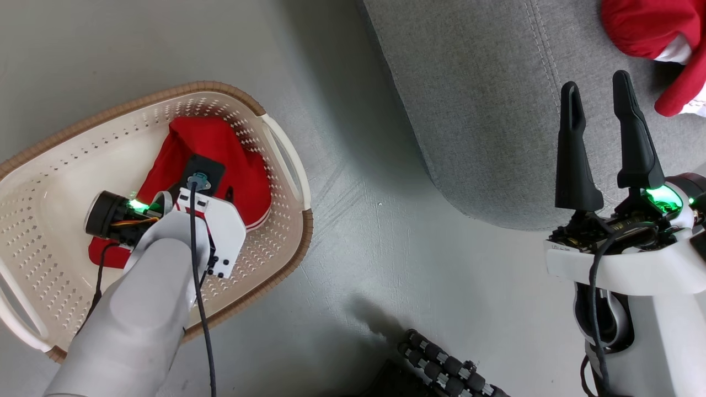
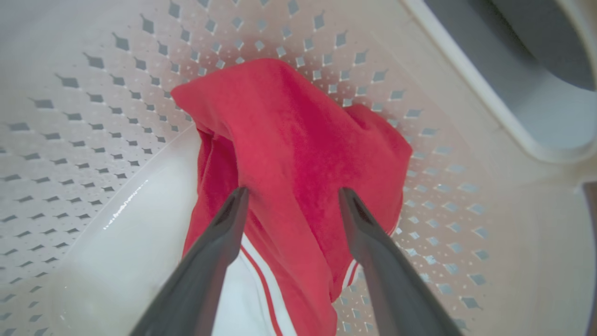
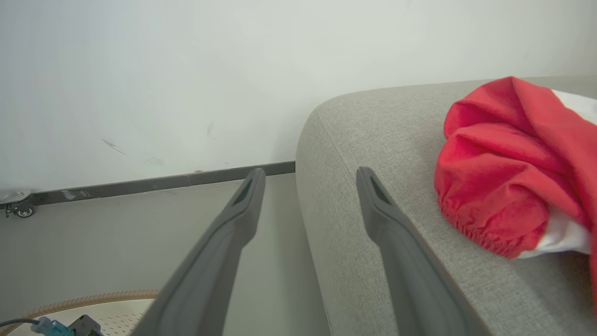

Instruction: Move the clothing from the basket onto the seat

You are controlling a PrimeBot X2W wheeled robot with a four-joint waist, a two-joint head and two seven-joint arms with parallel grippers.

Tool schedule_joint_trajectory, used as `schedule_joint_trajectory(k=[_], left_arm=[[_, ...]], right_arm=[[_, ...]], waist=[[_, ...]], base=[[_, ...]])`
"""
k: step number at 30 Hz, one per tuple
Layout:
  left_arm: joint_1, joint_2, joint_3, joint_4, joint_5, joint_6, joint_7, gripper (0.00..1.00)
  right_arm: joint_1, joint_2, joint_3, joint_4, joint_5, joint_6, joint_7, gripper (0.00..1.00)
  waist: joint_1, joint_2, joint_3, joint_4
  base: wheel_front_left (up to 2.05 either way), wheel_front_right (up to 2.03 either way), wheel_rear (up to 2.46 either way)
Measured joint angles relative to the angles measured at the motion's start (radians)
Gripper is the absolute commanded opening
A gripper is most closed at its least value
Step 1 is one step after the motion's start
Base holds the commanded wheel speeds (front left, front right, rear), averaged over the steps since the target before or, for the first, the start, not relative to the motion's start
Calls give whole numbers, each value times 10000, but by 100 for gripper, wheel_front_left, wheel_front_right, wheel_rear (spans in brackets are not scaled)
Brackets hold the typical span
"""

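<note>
Head view: the left arm (image 1: pixel 165 264) dips into the basket (image 1: pixel 55 182) over a red garment (image 1: pixel 220 149). The right gripper (image 1: pixel 595 81), spread and empty, hangs above the near edge of the seat (image 1: pixel 485 110).

Left wrist view: the left gripper (image 2: pixel 291 196), its 2 fingers apart, straddles that garment's fold, possibly touching.

Right wrist view: a second garment (image 3: pixel 503 154) lies on the seat.

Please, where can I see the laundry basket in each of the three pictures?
Head view: basket, lower left.
Left wrist view: its perforated wall surrounds the red garment.
Right wrist view: its brown rim, bottom left corner.
Shared landmark: grey seat, head and right wrist views.
</note>
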Motion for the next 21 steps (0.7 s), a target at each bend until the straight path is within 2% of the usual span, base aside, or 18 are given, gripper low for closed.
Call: schedule_joint_trajectory(k=[2, 11, 12, 13, 14, 15, 21], left_arm=[[-93, -12, -36, 127, 123, 109, 82, 100], [-365, -316, -81, 414, 140, 109, 88, 100], [-376, -334, -81, 451, 140, 109, 88, 48], [-386, -347, -81, 481, 142, 109, 86, 38], [-404, -357, -81, 504, 140, 123, 86, 15], [-431, -366, -81, 523, 140, 138, 84, 0], [-493, -487, -33, 604, 52, 134, -82, 0]], right_arm=[[0, 0, 0, 0, -2, 0, 0, 100], [5, 0, 2, -27, -13, 0, -2, 100], [5, 0, 6, -35, -15, 0, 0, 100], [5, 0, 8, -46, -25, 0, 0, 100], [5, 0, 10, -67, -29, 0, -2, 100], [5, 0, 13, -82, -31, 0, -2, 100], [4, 0, 56, -117, -86, 0, -2, 100]], waist=[[0, 0, 5, 3], [0, 0, 61, 42], [0, 0, 71, 49], [0, 0, 81, 57], [0, 0, 92, 66], [0, 0, 103, 76], [0, 0, 154, 123]], base=[[0, 0, 0], [0, 0, 0], [0, 0, 0], [0, 0, 0], [0, 0, 0], [0, 0, 0], [0, 0, 0]])
